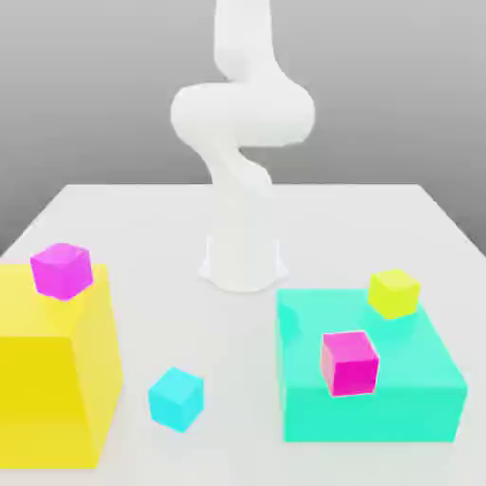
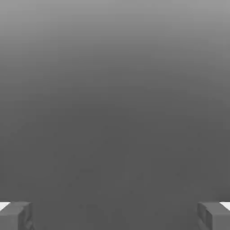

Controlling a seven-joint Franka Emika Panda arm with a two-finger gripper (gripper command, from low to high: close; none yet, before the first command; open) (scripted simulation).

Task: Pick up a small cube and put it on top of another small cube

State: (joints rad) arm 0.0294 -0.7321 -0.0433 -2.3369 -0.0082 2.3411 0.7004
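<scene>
All blocks look like smooth matt plastic, flat colour, no texture: the small cube (image 1: 176, 398) sky-cyan, two magenta cubes (image 1: 62, 270) (image 1: 349, 362), a yellow-green cube (image 1: 394, 291), the big teal-green block (image 1: 370, 403) and big yellow block (image 1: 47, 399). Surface (image 1: 237, 204) is plain white, matt, smooth; the arm (image 1: 242, 114) is white with a soft satin sheen. Gripper (image 2: 115, 216) fingers (image 2: 15, 216) look dull grey, matt, hard-edged, set against a featureless grey backdrop.

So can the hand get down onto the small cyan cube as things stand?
Probably yes. The small cyan cube sits alone on the table, between the yellow block and teal block, touching neither, nothing above it.
</scene>
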